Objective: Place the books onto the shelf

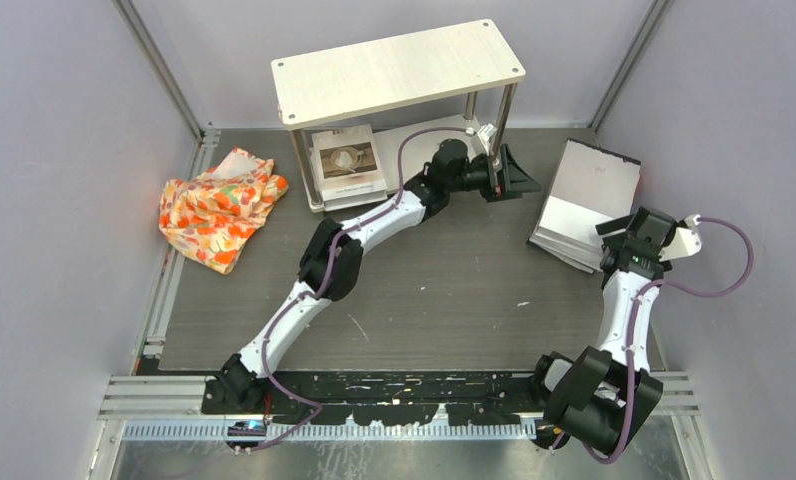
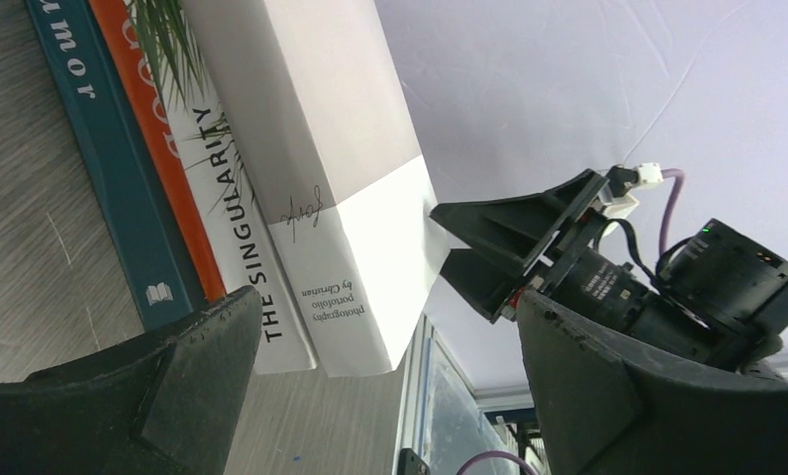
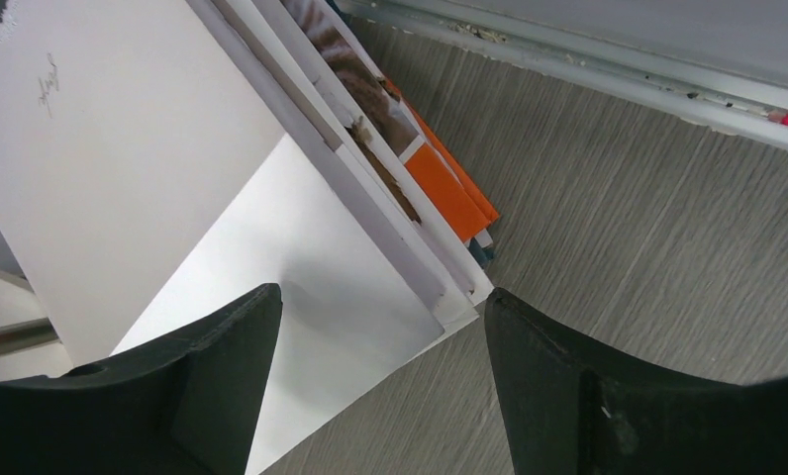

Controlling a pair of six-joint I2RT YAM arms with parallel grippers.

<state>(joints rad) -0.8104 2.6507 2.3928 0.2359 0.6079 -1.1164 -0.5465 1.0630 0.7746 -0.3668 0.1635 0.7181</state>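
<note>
The grey desk (image 1: 434, 300) carries the two-tier shelf (image 1: 394, 70) at the back, the coffee-cup book (image 1: 347, 160) lying on its lower board. Four more books (image 1: 589, 195) sit stacked at the right. The left gripper (image 1: 522, 175) hangs open beside the shelf's right legs; the right gripper (image 1: 619, 232) gapes open at the stack's near edge

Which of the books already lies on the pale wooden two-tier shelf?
The beige book with the coffee-cup photo cover, on the lower board of the shelf. The others sit stacked on the grey table, under the plain grey-white book.
</note>
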